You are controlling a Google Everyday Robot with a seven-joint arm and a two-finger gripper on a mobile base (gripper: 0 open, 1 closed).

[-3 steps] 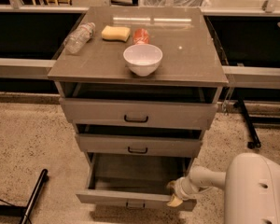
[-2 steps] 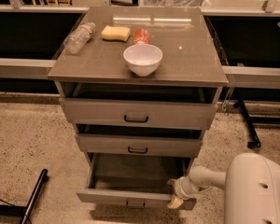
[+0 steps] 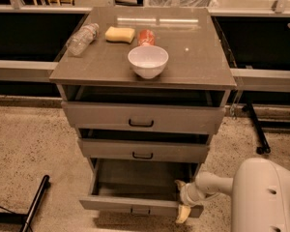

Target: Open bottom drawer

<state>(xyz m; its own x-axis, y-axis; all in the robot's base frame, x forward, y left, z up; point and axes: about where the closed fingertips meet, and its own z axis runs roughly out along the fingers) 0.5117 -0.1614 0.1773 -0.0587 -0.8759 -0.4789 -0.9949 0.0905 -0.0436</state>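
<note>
The grey-brown desk (image 3: pixel 198 64) filled the middle of the view, and the robot's white body (image 3: pixel 268 197) bulked up at the lower right, its arm reaching left toward the cabinet's foot. The widest drawer (image 3: pixel 101 116) sat under the top. The mid-sized drawer (image 3: pixel 104 149) sat below that, and both were partly drawn out.

Then the one that mattered: the bottom drawer (image 3: pixel 135 180) stood well out, plain grey inside on show, with its shallow front and small black bar handle (image 3: pixel 140 210) nearest the camera. Against the views of a second back, nothing much had shifted. The drawer was out just as far and the arm was parked in the same spot. By my reading the pull was as good as done, and what remained was backing away.

The end effector (image 3: pixel 181 200) was at the drawer's right front corner, right up against the front panel. It was not gripping the panel but spread loose.

Up top, a white bowl (image 3: pixel 148 61) sat near the front edge. Behind it were a clear plastic bottle (image 3: pixel 82 38) lying on its side at the left, a yellow sponge (image 3: pixel 120 34) and a red can (image 3: pixel 146 36), all well clear of the action.

On the speckled floor a black bar (image 3: pixel 36 202) lay to the left, and a black stand leg (image 3: pixel 256 129) stood to the right, near the arm's side. Nothing blocked the drawer itself.
</note>
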